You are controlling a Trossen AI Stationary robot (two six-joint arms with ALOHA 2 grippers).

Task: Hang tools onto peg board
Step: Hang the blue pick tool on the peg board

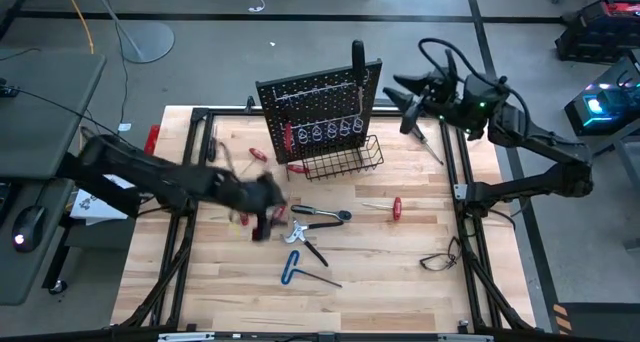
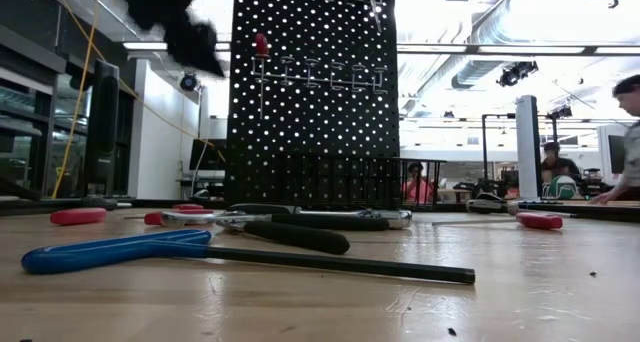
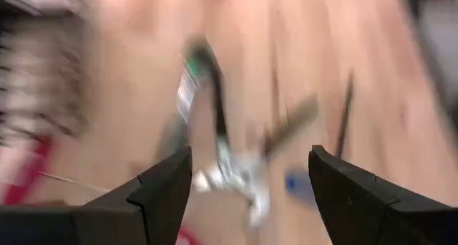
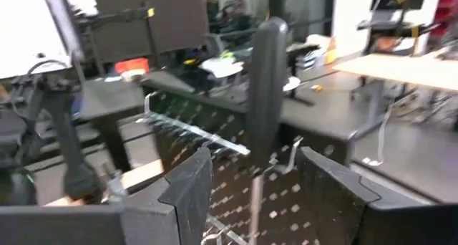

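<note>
The peg board (image 1: 318, 112) stands upright at the upper centre of the high view, with one black-handled screwdriver (image 1: 358, 58) sticking up above its top edge and one red-handled screwdriver (image 1: 288, 135) hanging at its left side. On the wooden table (image 1: 400, 272) I count at least four red-handled tools lying loose (among them one (image 1: 257, 154) left of the board, one (image 1: 298, 167) by the wire basket (image 1: 350, 160), one (image 1: 396, 209) toward the right), one pair of black-handled pliers (image 1: 322, 216) at the centre, and one blue T-shaped hex key (image 1: 292, 267) below them. The left gripper (image 3: 250, 175) hangs over the pliers just left of centre, its two fingers spread wide with nothing between them. The right gripper (image 4: 254, 170) sits at the upper right beside the board's top corner, its fingers apart short of the black handle, not touching it. One pair of black-framed glasses (image 1: 440, 257) lies at the lower right.
</note>
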